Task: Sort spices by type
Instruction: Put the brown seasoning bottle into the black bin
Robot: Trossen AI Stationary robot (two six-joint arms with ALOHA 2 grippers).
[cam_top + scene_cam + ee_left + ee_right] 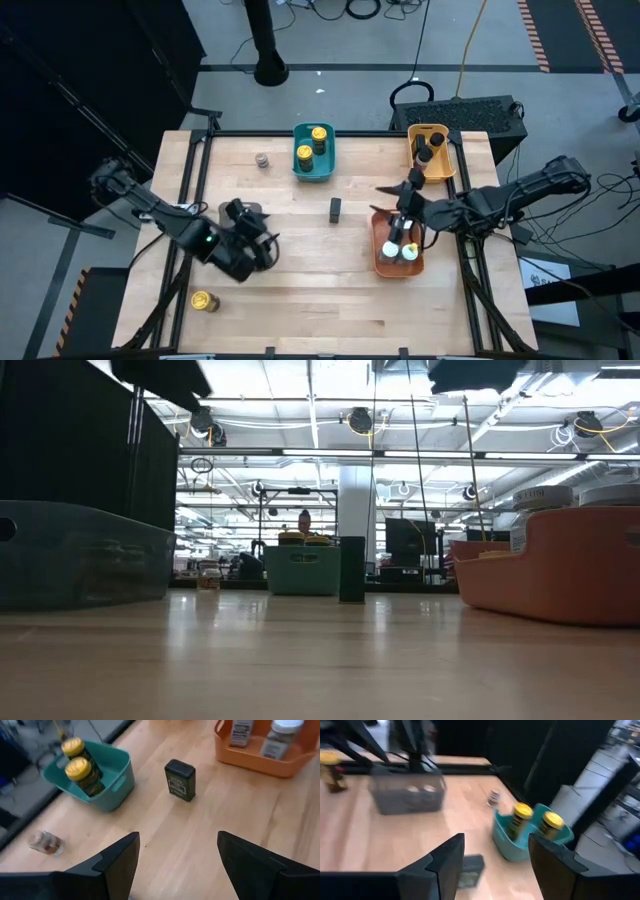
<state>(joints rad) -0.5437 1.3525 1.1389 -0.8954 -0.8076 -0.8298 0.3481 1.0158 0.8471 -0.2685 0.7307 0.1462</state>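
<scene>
No label is readable for us; the slim black jar (180, 780) has pale print on its front, too small to make out. It stands alone on the wooden desk (330, 290), out ahead of the left gripper (172, 862), whose jaws are spread apart with nothing between them.

Beyond that jar to one side, the teal plastic tray (112, 782) holds two yellow-topped jars (80, 769) with dark labels. A small grey-brown-topped jar (45, 843) lies on the desk near it.

The right gripper (495, 865) hangs above the orange plastic tray (382, 262), jaws parted and empty; white-topped jars (400, 250) stand in that tray below it. The yellow tray (436, 165) past it holds dark jars. Another yellow-topped jar (203, 301) sits alone behind the left gripper, and the grey tray (407, 795) has a few jars inside.
</scene>
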